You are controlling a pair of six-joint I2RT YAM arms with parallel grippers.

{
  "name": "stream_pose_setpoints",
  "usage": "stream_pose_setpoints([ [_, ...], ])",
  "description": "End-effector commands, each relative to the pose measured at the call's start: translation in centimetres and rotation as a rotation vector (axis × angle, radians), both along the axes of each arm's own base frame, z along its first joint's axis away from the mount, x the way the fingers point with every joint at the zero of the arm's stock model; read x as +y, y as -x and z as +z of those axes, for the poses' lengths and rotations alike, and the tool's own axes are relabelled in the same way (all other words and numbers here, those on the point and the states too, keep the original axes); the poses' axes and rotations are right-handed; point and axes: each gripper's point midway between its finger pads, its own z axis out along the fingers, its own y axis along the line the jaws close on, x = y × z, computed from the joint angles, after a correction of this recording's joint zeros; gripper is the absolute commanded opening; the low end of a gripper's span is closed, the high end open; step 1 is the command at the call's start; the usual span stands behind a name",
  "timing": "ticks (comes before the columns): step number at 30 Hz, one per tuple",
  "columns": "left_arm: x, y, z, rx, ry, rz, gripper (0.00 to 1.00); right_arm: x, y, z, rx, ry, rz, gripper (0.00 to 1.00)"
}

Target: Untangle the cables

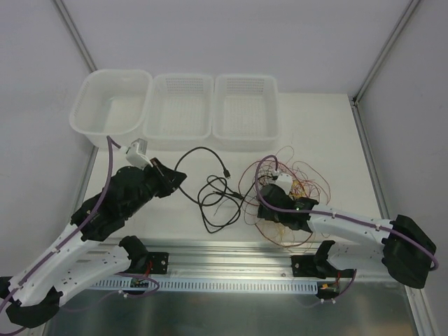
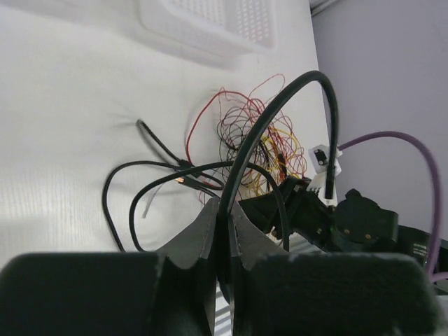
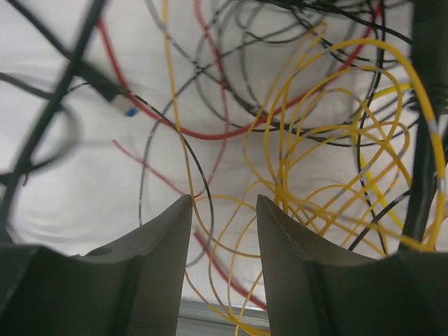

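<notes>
Black thick cable (image 2: 330, 126) clamped tight in left gripper (image 2: 224, 217), 9 o'clock; right gripper (image 3: 224, 203), jaws apart, down over red-yellow-black cables (image 1: 302, 183) tangled at 4 o'clock.
</notes>
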Motion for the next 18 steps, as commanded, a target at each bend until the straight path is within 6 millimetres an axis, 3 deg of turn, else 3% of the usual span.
stream_pose_setpoints([
  [1,2.5,-0.3,2.9,-0.113,-0.163,0.022,0.0,-2.0,0.5,-1.6,0.11,-0.014,-0.072,0.46],
  [2,3.3,-0.4,4.4,-0.137,-0.184,0.048,0.0,-2.9,0.8,-2.3,0.132,0.001,-0.089,0.47],
  [4,5.9,-0.8,4.9,-0.155,-0.294,0.124,0.0,-4.3,0.4,-2.5,0.153,-0.006,-0.137,0.47],
  [5,6.9,-0.8,6.6,-0.182,-0.302,0.159,0.0,-4.8,0.4,-2.4,0.154,-0.009,-0.146,0.47],
  [7,9.7,-0.8,7.4,-0.199,-0.403,0.247,0.0,-6.7,0.3,-3.0,0.176,-0.005,-0.204,0.47],
  [10,13.1,-0.6,10.4,-0.247,-0.488,0.363,0.0,-9.3,0.2,-3.5,0.195,-0.014,-0.282,0.48],
  [14,18.0,0.6,14.4,-0.304,-0.583,0.525,0.0,-12.3,0.4,-3.6,0.206,-0.029,-0.377,0.5],
  [18,22.0,2.0,17.0,-0.334,-0.678,0.665,0.0,-14.3,0.1,-2.7,0.172,-0.044,-0.444,0.52],
])
